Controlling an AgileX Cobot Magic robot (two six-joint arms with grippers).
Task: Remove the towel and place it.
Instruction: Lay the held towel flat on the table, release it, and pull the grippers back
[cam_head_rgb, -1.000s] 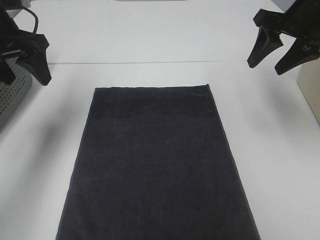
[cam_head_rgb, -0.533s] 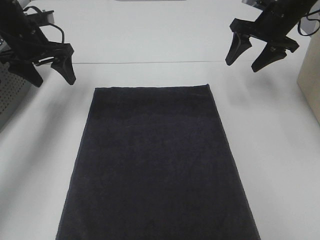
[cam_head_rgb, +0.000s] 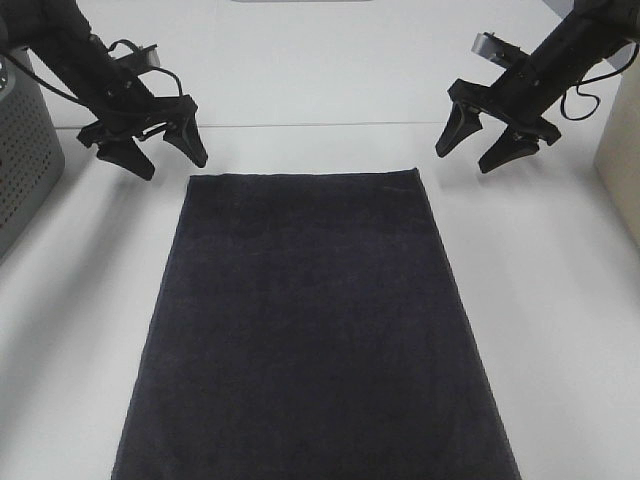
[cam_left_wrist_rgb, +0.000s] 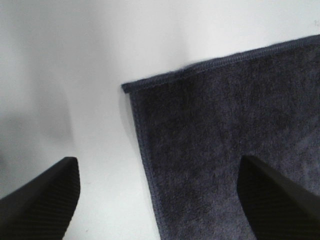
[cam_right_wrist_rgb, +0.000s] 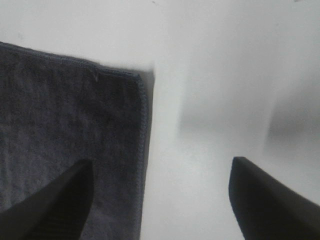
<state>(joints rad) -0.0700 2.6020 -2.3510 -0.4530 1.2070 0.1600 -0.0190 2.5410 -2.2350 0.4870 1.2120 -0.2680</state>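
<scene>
The towel (cam_head_rgb: 315, 325), very dark navy, lies flat and spread on the white table (cam_head_rgb: 560, 330), reaching to the front edge of the exterior high view. My left gripper (cam_head_rgb: 165, 157) is open, just beyond the towel's far left corner. My right gripper (cam_head_rgb: 470, 152) is open, just beyond and to the right of the far right corner. In the left wrist view the towel's hemmed corner (cam_left_wrist_rgb: 131, 89) lies between my open fingertips (cam_left_wrist_rgb: 45, 195). In the right wrist view the towel's other corner (cam_right_wrist_rgb: 140, 80) lies between the open fingertips (cam_right_wrist_rgb: 60, 200). Neither gripper touches the towel.
A grey perforated basket (cam_head_rgb: 22, 150) stands at the left edge of the table. A light beige box (cam_head_rgb: 625, 150) stands at the right edge. A seam (cam_head_rgb: 320, 125) runs across the table behind the towel.
Both arms have moved inward and down from the outer edges toward the towel's far corners. The towel has not moved.
</scene>
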